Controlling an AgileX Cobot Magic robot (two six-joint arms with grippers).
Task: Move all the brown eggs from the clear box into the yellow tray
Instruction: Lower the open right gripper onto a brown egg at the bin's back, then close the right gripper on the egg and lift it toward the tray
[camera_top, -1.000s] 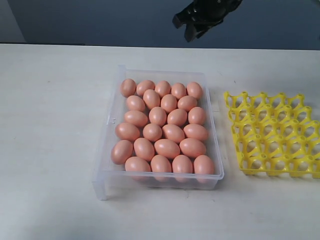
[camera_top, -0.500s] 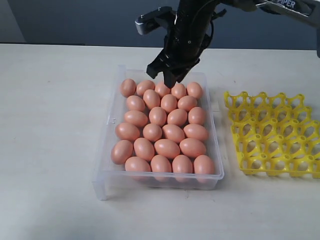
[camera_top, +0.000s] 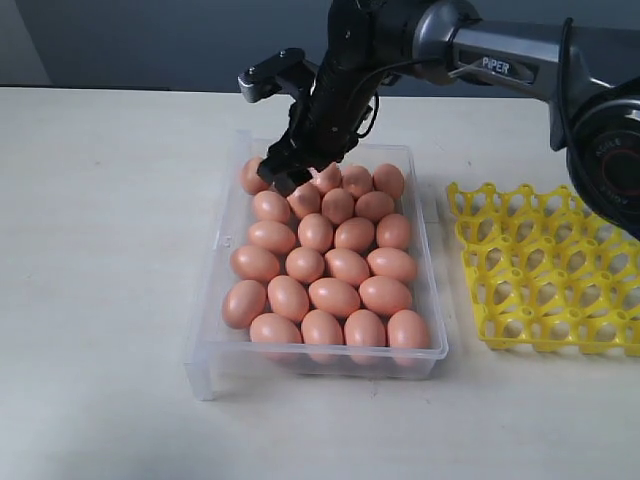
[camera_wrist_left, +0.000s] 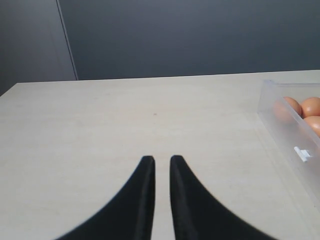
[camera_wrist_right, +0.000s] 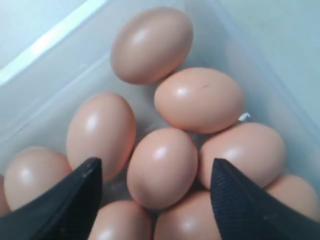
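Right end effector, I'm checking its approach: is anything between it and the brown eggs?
Nothing visible. The right end effector hangs open over a brown egg in the clear box, neighbouring eggs crowding it.

Brown eggs (camera_top: 335, 297) — about two dozen, peach-tan, packed in rows on their sides inside the clear box (camera_top: 212, 300) — yellow tray (camera_top: 560, 346) near it, cups empty.

The glossy dark-grey right arm (camera_top: 500, 62) reaches in from the right of the exterior view and across the middle, its wrist bent steeply downward. Its black two-fingered right gripper (camera_top: 288, 178) points down, fingers (camera_wrist_right: 75, 200) spread wide, clamping nothing. The black left gripper (camera_wrist_left: 161, 161) sits level, its tapered tips almost together, a thin slit between.
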